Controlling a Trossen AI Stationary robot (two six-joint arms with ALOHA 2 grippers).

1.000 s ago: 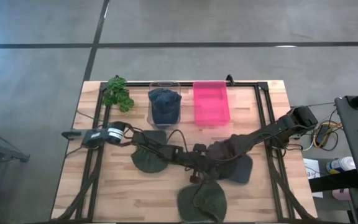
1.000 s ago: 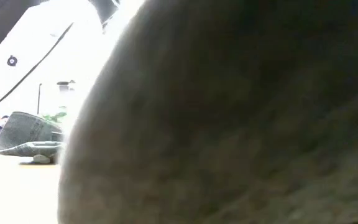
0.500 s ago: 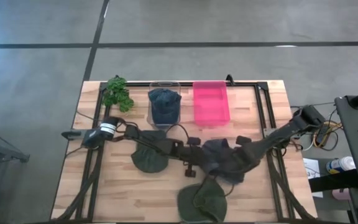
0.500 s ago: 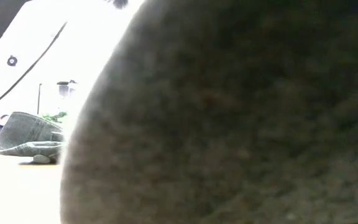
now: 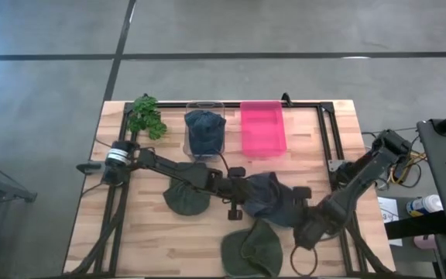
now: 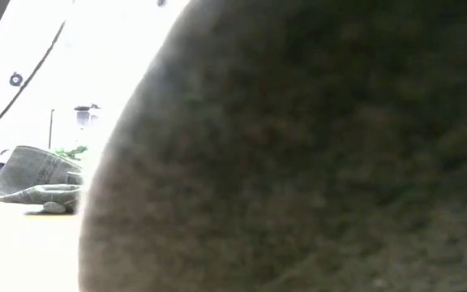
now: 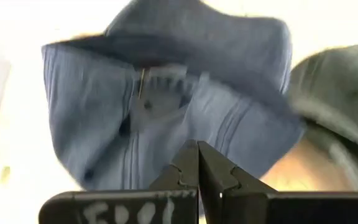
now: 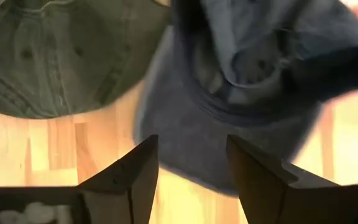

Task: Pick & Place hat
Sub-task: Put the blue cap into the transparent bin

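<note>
A blue hat [image 5: 269, 198] is at the table's middle, with my left gripper [image 5: 242, 198] shut on its left side. My right gripper [image 5: 307, 232] stands open just near and right of the hat, touching nothing; in the right wrist view its fingers [image 8: 138, 171] frame bare wood below the blue hat [image 8: 260, 74]. One green hat [image 5: 186, 200] lies on the table left of centre. Another green hat [image 5: 250, 249] lies at the near edge and fills the low view [image 6: 298, 162]. A second blue hat [image 5: 205, 132] sits in a clear bin. My left gripper pinches an edge of the blue hat's cloth [image 7: 197, 134] between its two shut fingers. It reaches in from the table's left, slanting down. The hat spreads out beyond the fingertips with its hollow side showing; whether its far side still rests on the wood I cannot tell.
A pink bin [image 5: 263, 128] and the clear bin [image 5: 194, 108] stand side by side at the far edge, with a green plant [image 5: 147, 116] to their left. A black frame [image 5: 335, 167] runs round the tabletop. Bare wood shows at the near left.
My right gripper has opened, let go of the blue hat and swung toward the table's near edge. My left gripper has risen, still shut on the hat, and the hat has been drawn up and a little toward the table's left.
</note>
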